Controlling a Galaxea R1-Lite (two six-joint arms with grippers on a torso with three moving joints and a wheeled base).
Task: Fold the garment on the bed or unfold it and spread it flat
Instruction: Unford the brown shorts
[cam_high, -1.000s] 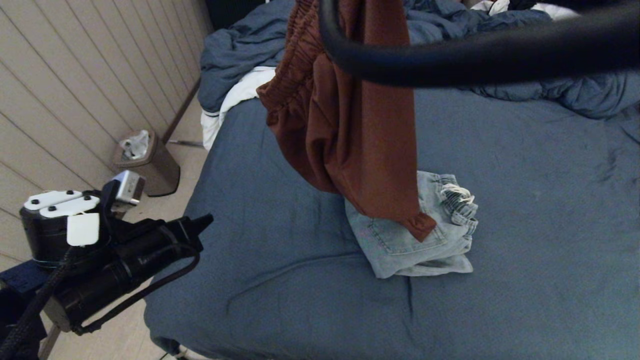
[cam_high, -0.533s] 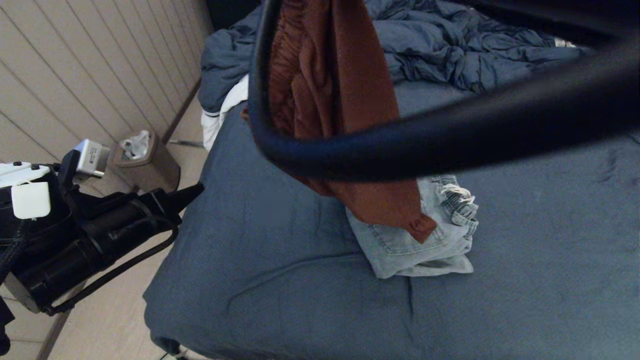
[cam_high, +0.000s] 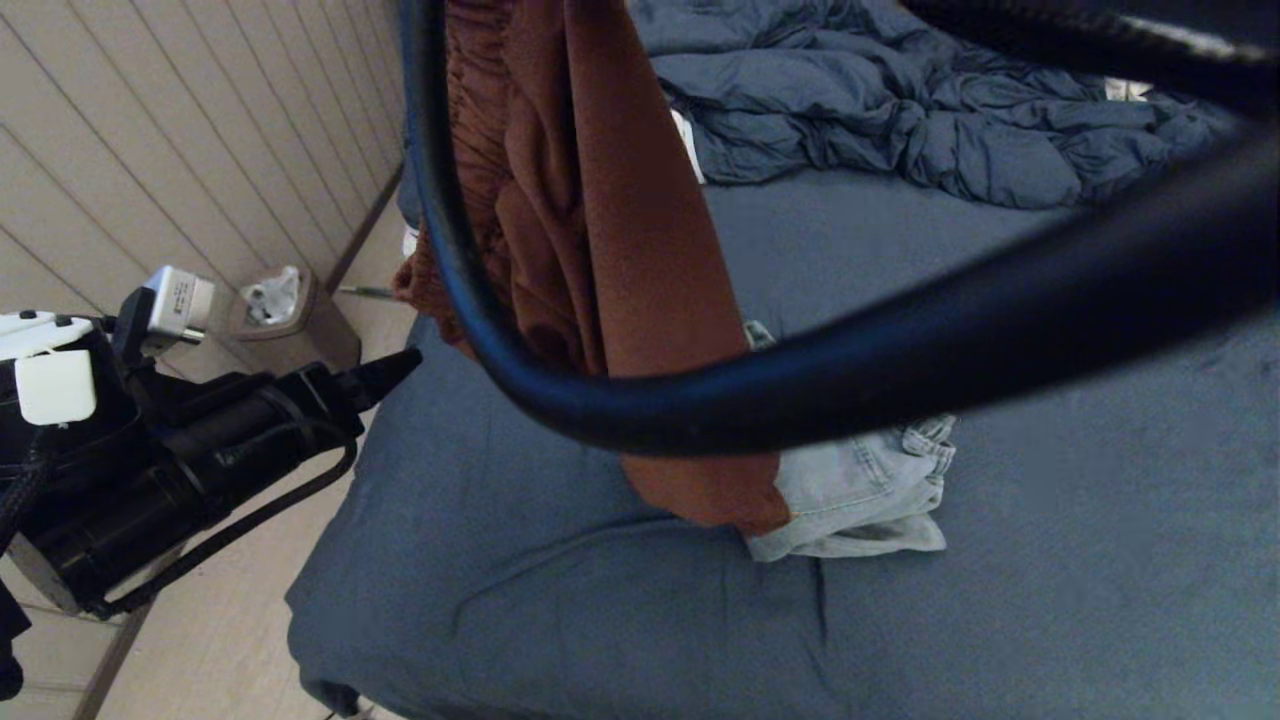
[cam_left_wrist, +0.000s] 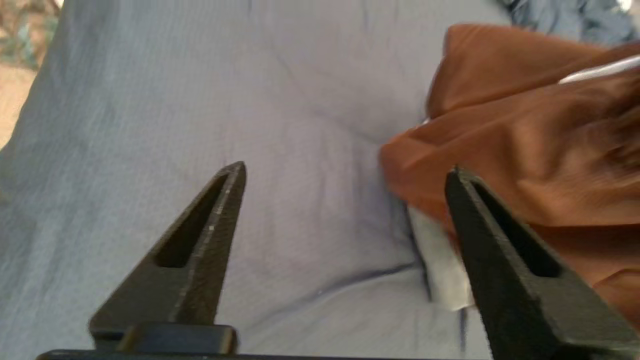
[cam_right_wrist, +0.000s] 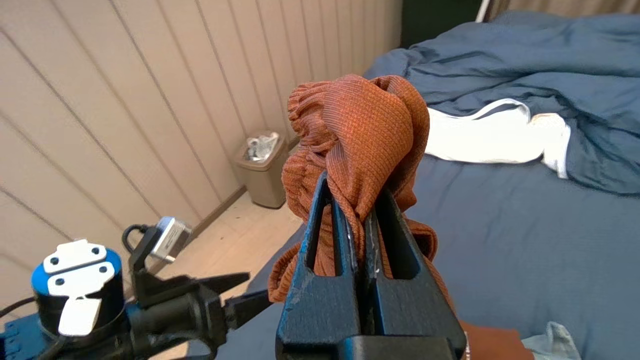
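Observation:
A rust-brown ribbed garment (cam_high: 580, 250) hangs bunched above the bed (cam_high: 1050, 560), its lower hem dangling over a folded pair of light denim jeans (cam_high: 860, 490). My right gripper (cam_right_wrist: 354, 187) is shut on the garment's gathered top edge (cam_right_wrist: 360, 130), high above the slate-blue sheet. My left gripper (cam_high: 395, 368) hovers by the bed's left edge, below and left of the hanging cloth. In the left wrist view it (cam_left_wrist: 345, 172) stands open with nothing between its fingers, and the brown cloth (cam_left_wrist: 525, 150) lies just beyond one fingertip.
A rumpled dark blue duvet (cam_high: 900, 110) with white lining (cam_right_wrist: 490, 135) fills the far end of the bed. A tan waste bin (cam_high: 285, 325) stands on the floor by the panelled wall (cam_high: 150, 150). A black cable (cam_high: 800, 390) loops across the head view.
My left gripper has opened and risen slightly. The hanging garment has swung left and lower, now covering the left side of the jeans. The cable has dropped across the view.

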